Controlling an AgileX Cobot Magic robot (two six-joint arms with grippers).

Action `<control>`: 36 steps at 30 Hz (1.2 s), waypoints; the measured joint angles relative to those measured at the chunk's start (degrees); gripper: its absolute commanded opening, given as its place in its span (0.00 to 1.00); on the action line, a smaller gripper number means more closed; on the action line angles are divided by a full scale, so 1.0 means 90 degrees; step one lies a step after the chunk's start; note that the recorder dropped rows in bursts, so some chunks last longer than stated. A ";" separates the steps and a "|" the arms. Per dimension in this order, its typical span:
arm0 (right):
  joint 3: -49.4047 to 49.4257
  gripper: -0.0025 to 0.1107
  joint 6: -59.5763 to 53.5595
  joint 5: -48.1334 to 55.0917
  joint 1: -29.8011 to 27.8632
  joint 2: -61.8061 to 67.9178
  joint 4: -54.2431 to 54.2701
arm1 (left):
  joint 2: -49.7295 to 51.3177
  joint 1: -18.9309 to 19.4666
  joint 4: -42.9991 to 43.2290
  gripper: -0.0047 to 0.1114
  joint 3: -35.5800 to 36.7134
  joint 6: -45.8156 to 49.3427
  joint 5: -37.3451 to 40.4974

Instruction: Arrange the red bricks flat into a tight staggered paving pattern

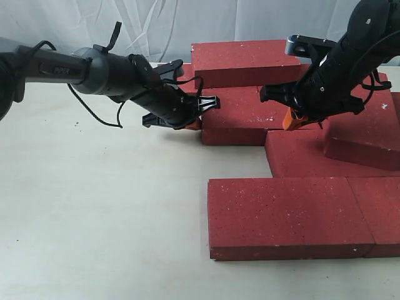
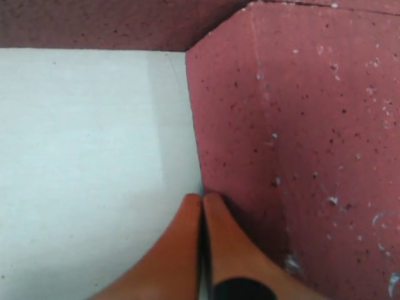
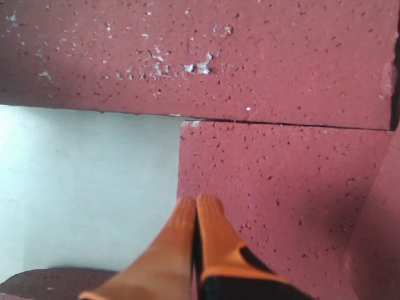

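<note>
Several red bricks lie flat on the white table. One sits at the back (image 1: 244, 62), a middle brick (image 1: 247, 117) lies in front of it, and another (image 1: 306, 156) is offset to the right. Two form a front row (image 1: 287, 215). One brick (image 1: 369, 128) rests tilted on the others at the right. My left gripper (image 1: 195, 122) is shut and empty, its orange tips (image 2: 202, 199) touching the middle brick's left end face (image 2: 237, 125). My right gripper (image 1: 291, 119) is shut and empty, tips (image 3: 197, 201) low over a brick (image 3: 281, 187) near its corner edge.
Bare white table (image 1: 100, 206) spreads across the left and front. A white curtain (image 1: 156, 25) hangs behind. A black cable (image 1: 94, 112) loops under the left arm. The right arm's body (image 1: 350, 62) hangs over the tilted brick.
</note>
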 measured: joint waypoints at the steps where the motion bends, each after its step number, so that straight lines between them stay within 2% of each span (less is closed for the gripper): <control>1: 0.0000 0.01 0.0000 0.0000 0.0000 0.0000 0.0000 | 0.0000 0.0000 0.0000 0.04 0.0000 0.0000 -0.0010; 10: 0.0000 0.01 0.0000 0.0000 0.0000 0.0000 0.0000 | 0.0000 0.0023 0.0383 0.04 -0.0051 0.0000 0.0317; 14: 0.0000 0.01 0.0000 0.0000 0.0000 0.0000 0.0071 | 0.0000 0.0194 0.0448 0.04 -0.0051 0.0000 0.0759; 18: 0.0000 0.01 0.0000 0.0000 0.0000 0.0000 0.0114 | 0.0000 0.0331 0.0362 0.04 -0.0051 -0.0018 0.0829; 24: 0.0000 0.01 -0.0017 0.0016 0.0000 0.0000 0.0114 | 0.0000 0.0132 -0.0053 0.04 -0.0051 0.0078 0.0579; 31: 0.0000 0.01 -0.0017 0.0016 0.0000 0.0000 0.0114 | 0.0003 0.0009 0.0136 0.04 -0.0051 0.0109 0.0431; 36: 0.0000 0.01 -0.0029 0.0016 0.0000 -0.0011 0.0237 | 0.0003 0.0559 0.0292 0.04 -0.0077 0.0108 0.1456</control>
